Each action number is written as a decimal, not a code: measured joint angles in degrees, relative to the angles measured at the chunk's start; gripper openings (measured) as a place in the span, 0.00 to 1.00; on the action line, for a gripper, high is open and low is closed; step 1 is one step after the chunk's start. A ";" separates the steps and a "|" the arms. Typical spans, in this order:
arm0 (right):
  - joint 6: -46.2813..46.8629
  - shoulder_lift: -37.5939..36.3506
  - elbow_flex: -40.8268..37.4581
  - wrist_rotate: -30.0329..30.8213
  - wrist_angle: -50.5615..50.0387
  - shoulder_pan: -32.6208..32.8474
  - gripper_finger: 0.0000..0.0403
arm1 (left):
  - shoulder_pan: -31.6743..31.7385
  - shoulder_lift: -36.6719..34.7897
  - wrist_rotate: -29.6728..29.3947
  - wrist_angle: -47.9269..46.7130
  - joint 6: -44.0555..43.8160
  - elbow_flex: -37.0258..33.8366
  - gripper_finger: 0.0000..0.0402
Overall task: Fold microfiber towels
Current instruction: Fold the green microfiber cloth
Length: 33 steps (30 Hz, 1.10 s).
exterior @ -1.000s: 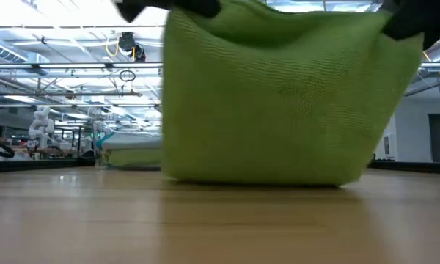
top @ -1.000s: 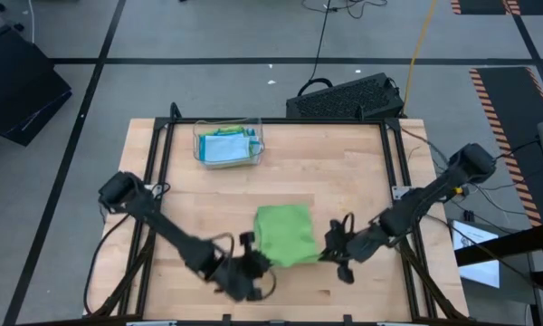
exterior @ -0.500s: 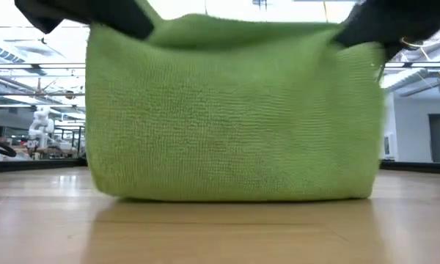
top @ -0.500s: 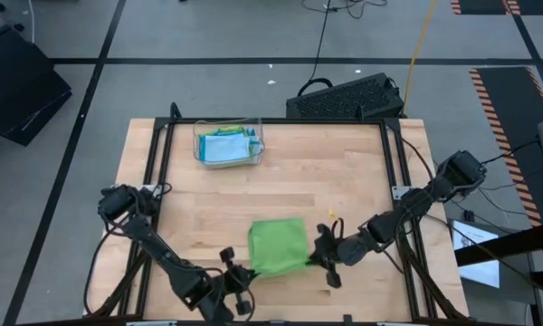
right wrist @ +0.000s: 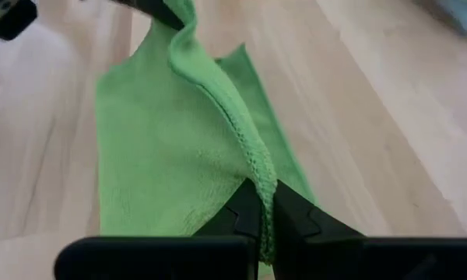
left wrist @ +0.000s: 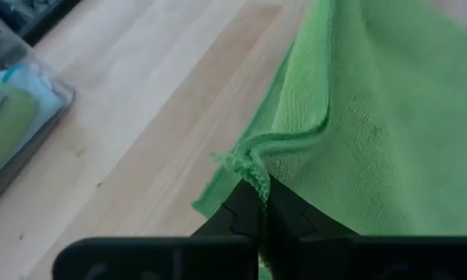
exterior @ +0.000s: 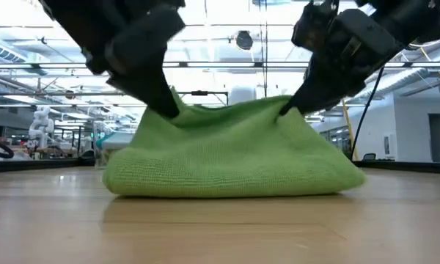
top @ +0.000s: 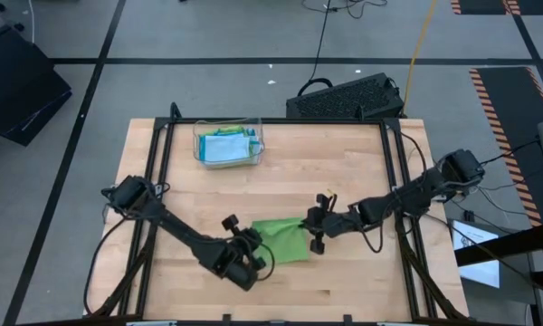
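A lime green microfiber towel [top: 285, 243] lies in a low folded heap on the table's near middle; its lower fold [exterior: 227, 180] rests on the wood. My left gripper [top: 253, 239] is shut on the towel's raised upper edge at the left. My right gripper [top: 309, 228] is shut on the same edge at the right. Between them the edge sags a little [exterior: 231, 106]. More towels, light blue and green, lie in a clear tray [top: 228, 145] at the far left. My left gripper pinches the towel's hemmed edge at its left corner [left wrist: 251, 165] between its two fingers, bunched in several layers. The fingers slant down from the left [exterior: 161, 99]. The held edge stands raised, and the towel below it lies on the table. My right gripper pinches the hemmed edge at the towel's right corner [right wrist: 258, 173] between its two fingers. The fingers slant down from the right [exterior: 297, 99]. The edge runs slack toward the other gripper, and the cloth below lies on the table.
The clear tray's wall [exterior: 99, 150] shows far back at the left in the low view. A black keyboard-like box [top: 348, 98] sits beyond the table's far edge. Bare wood lies around the towel on all sides.
Both grippers have gone down and toward the table's far edge with the towel's upper edge. The towel, which hung tall below them, has sunk onto the table, and its held part has folded over the part lying on the wood.
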 joint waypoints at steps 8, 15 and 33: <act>2.42 0.00 -0.06 -4.99 -1.51 -2.54 0.01 | 3.97 0.00 5.19 2.85 -0.04 -5.26 0.01; -0.91 0.00 -0.06 -3.27 -1.25 -4.08 0.01 | 5.48 0.00 5.99 7.30 2.88 -7.41 0.02; -2.11 1.53 -0.06 -0.10 -1.38 -5.47 0.32 | 6.47 0.04 5.91 6.40 0.56 -7.46 0.09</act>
